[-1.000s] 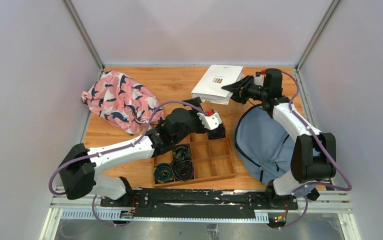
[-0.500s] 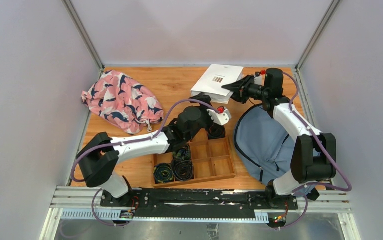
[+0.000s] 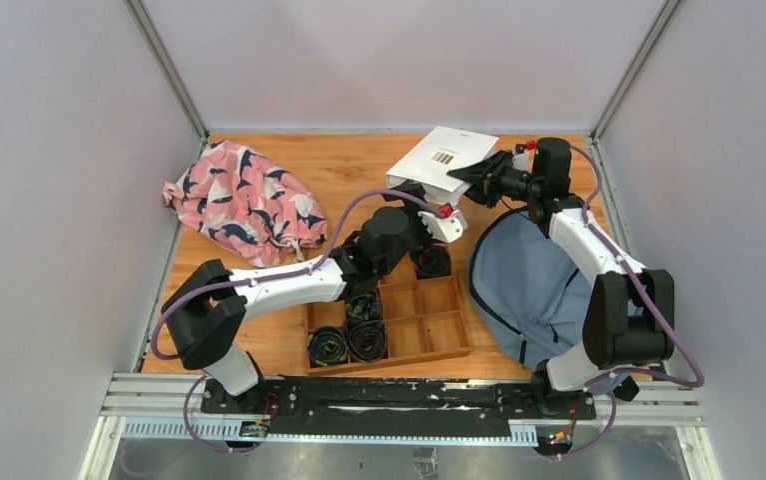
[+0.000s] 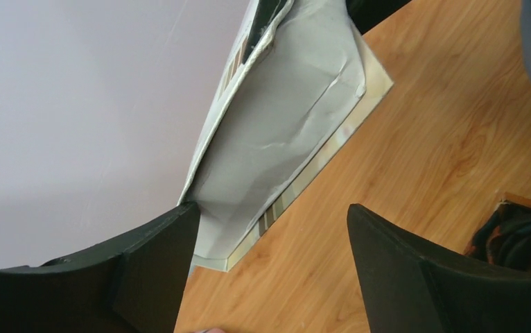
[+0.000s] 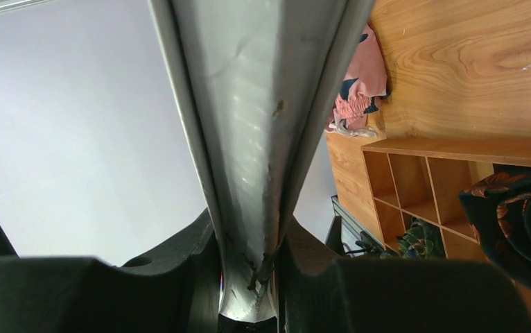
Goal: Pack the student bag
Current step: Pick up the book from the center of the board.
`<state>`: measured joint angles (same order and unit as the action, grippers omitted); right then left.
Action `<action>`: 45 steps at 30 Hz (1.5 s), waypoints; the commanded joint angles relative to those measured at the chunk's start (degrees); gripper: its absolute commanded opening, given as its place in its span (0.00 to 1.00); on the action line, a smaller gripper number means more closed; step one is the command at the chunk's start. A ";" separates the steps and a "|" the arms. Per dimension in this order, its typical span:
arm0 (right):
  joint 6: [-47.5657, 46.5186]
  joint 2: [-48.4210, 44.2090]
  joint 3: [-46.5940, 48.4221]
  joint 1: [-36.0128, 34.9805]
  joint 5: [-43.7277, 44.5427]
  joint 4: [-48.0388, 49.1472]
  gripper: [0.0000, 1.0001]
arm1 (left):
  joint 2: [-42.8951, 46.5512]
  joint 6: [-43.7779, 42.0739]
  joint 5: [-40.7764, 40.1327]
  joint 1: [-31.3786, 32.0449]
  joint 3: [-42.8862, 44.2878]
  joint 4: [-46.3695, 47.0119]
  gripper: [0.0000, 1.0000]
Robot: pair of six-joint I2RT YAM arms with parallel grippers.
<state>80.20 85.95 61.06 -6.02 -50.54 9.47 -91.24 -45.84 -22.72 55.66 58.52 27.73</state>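
Right now my right pincer [image 3: 466, 178] is clamped on one edge of the white booklet [image 3: 444, 158]. It sits at the far side of the table [image 3: 349, 165], just beyond the far end of the student bag [image 3: 529, 285]. I grip the booklet by its edge so that it tilts up off the wood. In my right wrist view the pages run straight out from between my closed fingers.

A thin, floppy thing held at one side tends to sag and fan open. I judge that is why my left pincer [image 4: 271, 215] is here too, reaching across the far corner of the wooden tray [image 3: 437, 330]. Its jaws stand apart. One finger [image 4: 159, 257] is right at the booklet's lower corner and the other is over bare wood, so nothing is pinched. I cannot tell for sure whether that finger touches the paper. The booklet's low edge hangs well above the table.

The student bag lies flat on the right side, between my right arm's base and the booklet, so the carry into it should be short. From above I cannot tell whether its mouth is open, and that decides how easily the booklet slides in.

Rolls of dark fabric [image 3: 347, 343] fill the tray's left compartments, near my left arm and within easy reach. The pink cloth [image 3: 244, 200] lies well apart at the far left, out of the way.
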 commanded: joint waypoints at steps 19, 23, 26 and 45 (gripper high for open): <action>-12.04 -2.89 1.98 -0.32 -4.65 -7.16 0.21 | 9.21 10.30 16.02 -7.61 -0.33 -0.49 1.00; -17.65 -2.58 5.13 -0.35 -3.74 -12.66 0.21 | 15.57 20.10 22.05 -10.66 0.18 -7.54 1.00; -22.05 -1.52 8.52 -0.44 -5.23 -14.84 0.21 | 19.51 22.36 27.31 -12.47 -2.14 -7.95 1.00; -37.81 -6.37 5.50 -0.69 -15.65 -0.13 0.25 | 16.87 84.24 63.36 -35.70 6.14 -13.98 1.00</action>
<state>45.23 82.61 68.23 -6.11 -59.92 -0.36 -72.23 23.99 27.70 23.59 61.21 13.10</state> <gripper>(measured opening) 0.305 0.999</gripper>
